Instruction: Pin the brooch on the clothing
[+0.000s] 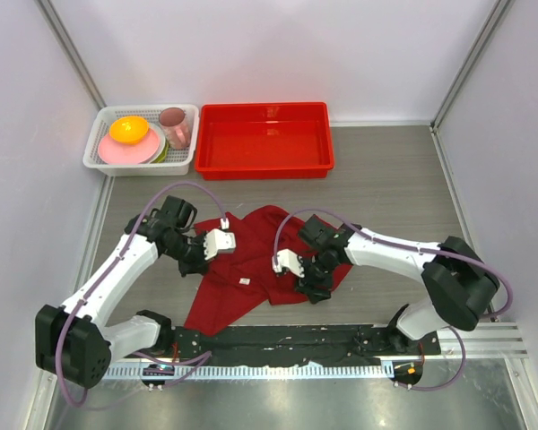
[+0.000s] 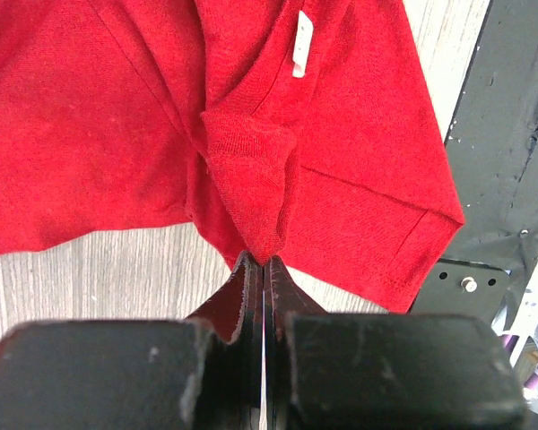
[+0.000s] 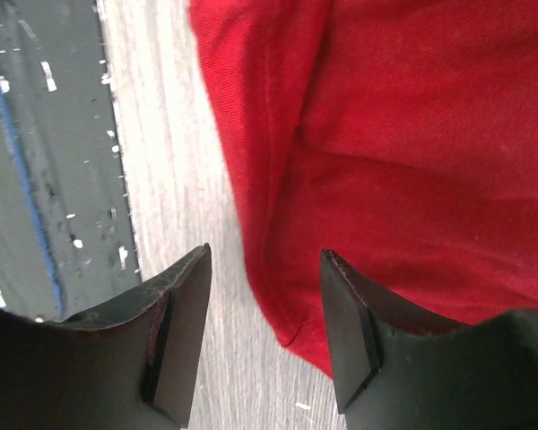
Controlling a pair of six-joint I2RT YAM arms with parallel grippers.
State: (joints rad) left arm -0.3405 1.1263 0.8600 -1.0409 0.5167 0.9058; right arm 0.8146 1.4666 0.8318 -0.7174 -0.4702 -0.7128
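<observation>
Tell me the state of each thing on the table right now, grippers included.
Shirt: crumpled on the table, one fold pinched up.
Left gripper: shut on the shirt fold.
Right gripper: open, above the shirt's edge.
Red tray: empty.
Basket: holds dishes and an upright cup.
Brooch: not visible.

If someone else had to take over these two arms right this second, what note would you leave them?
Left claw: shut, pinching a fold of the T-shirt.
Right claw: open, over the shirt's edge, holding nothing.
T-shirt: crumpled on the table between the arms.
Brooch: not visible in any view.
Done: fabric gripped by one claw.
To do: find the brooch, then pin it onto the shirt.
</observation>
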